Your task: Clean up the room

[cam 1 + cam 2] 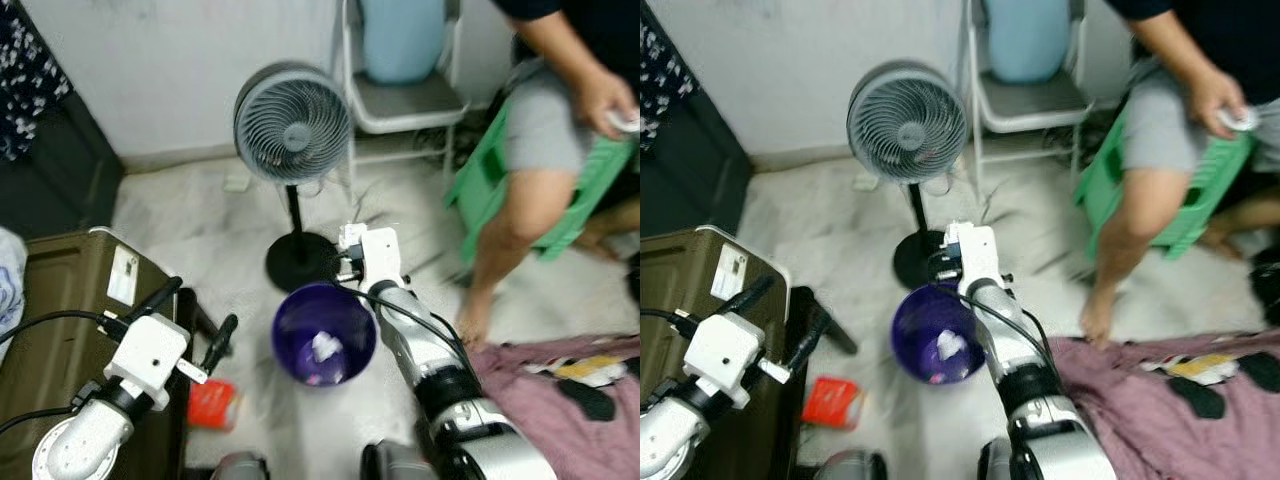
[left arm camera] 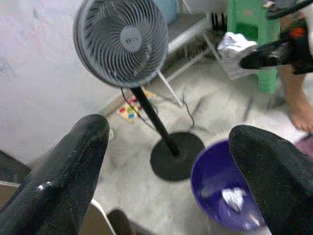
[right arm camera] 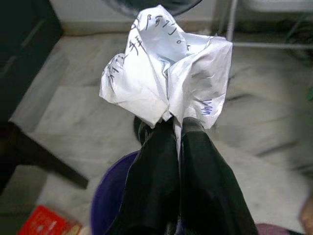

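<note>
My right gripper (image 3: 171,122) is shut on a crumpled white paper (image 3: 166,63) with handwriting on it. It holds the paper above the far rim of a purple bin (image 1: 324,333) on the floor. In the left wrist view the same paper (image 2: 237,51) hangs above the bin (image 2: 220,186). Another paper ball (image 1: 326,346) lies inside the bin. My left gripper (image 1: 195,318) is open and holds nothing, left of the bin and above a red packet (image 1: 213,403) on the floor.
A grey standing fan (image 1: 292,122) stands just behind the bin. An olive case (image 1: 60,300) is at the left. A person (image 1: 545,130) sits on a green stool (image 1: 480,185) at the right. A pink cloth (image 1: 560,390) lies at the lower right.
</note>
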Motion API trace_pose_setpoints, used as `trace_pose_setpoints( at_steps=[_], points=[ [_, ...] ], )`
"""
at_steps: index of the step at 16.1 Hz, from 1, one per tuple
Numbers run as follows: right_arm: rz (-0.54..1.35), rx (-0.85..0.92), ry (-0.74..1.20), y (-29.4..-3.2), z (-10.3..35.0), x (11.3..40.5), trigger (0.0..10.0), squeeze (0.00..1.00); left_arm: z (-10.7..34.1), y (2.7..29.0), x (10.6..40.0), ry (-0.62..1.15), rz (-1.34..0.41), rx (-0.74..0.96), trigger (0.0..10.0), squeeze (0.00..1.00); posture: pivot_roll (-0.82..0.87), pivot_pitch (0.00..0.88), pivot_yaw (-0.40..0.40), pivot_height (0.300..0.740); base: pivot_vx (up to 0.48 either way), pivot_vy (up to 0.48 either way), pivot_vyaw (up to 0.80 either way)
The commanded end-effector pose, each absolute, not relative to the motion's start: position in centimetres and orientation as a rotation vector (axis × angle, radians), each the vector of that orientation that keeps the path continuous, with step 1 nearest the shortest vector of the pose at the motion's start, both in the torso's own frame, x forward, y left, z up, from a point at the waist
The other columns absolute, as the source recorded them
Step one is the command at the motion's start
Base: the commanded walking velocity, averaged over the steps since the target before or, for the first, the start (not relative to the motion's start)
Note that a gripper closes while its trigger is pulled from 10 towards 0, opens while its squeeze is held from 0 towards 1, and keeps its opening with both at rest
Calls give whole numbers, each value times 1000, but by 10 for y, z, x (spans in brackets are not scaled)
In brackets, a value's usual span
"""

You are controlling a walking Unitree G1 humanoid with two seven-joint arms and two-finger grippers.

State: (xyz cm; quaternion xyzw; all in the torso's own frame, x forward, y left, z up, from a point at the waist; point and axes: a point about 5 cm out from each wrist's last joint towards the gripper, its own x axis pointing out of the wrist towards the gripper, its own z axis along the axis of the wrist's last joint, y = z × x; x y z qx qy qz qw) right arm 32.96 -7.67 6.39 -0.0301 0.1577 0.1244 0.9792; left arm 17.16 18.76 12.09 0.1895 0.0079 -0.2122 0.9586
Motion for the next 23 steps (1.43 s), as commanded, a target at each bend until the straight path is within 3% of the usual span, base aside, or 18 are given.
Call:
trace_pose_setpoints(
  at_steps=[1,7,10,13,17,18,19,23],
  points=[
    [255,-49,326,-69,64,332,10000,0,123,185,168,37,-453,379,10000,0,165,238,131,740,0,0,0],
    [229,-38,321,-45,68,338,10000,0,138,189,157,79,-521,390,10000,0,224,288,203,740,0,0,0],
    [118,-65,343,-49,66,340,10000,0,141,195,150,115,-519,406,10000,0,244,297,205,740,0,0,0],
    [-41,21,449,-62,54,337,10000,0,142,197,149,130,-515,406,10000,0,231,297,200,740,0,0,0],
    [-76,63,514,-60,41,326,10000,0,142,197,150,132,-526,400,10000,0,221,294,206,740,0,0,0],
    [-67,56,507,-56,38,323,10000,478,141,197,151,134,-529,399,10000,0,216,291,209,740,0,0,0],
    [-65,53,502,-54,38,321,10000,667,141,197,152,133,-533,398,10000,0,216,288,212,740,0,0,0],
    [-60,81,467,-52,45,326,10000,667,140,199,153,134,-534,402,10000,0,220,272,216,740,0,0,0]
  ],
)
